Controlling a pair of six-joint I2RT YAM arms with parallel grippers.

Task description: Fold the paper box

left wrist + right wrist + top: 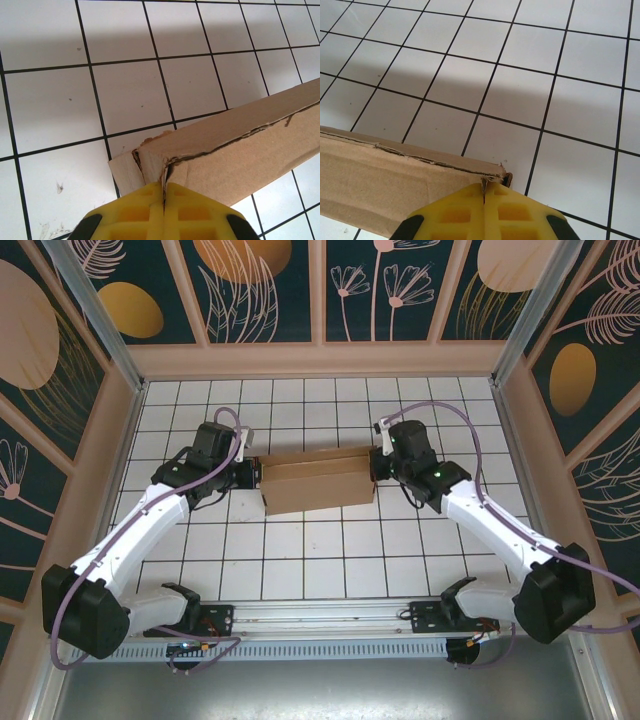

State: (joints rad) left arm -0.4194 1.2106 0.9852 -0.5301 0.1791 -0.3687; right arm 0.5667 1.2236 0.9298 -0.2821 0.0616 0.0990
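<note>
Toward the far middle of the tabletop [300, 560], the paper box [318, 485] lies lengthwise left to right. The left gripper [252, 472] and right gripper [378, 468], jaws together, touch opposite ends, equally near.

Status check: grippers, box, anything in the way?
Left gripper shut on left end of paper box. Right gripper shut on right end. Box walls up. Nothing blocking.

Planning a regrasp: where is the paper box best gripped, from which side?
Probably a thin upright end wall of the paper box, approached from that end; it lies lengthwise between the arms, where the left gripper and right gripper pinch its corners.
</note>
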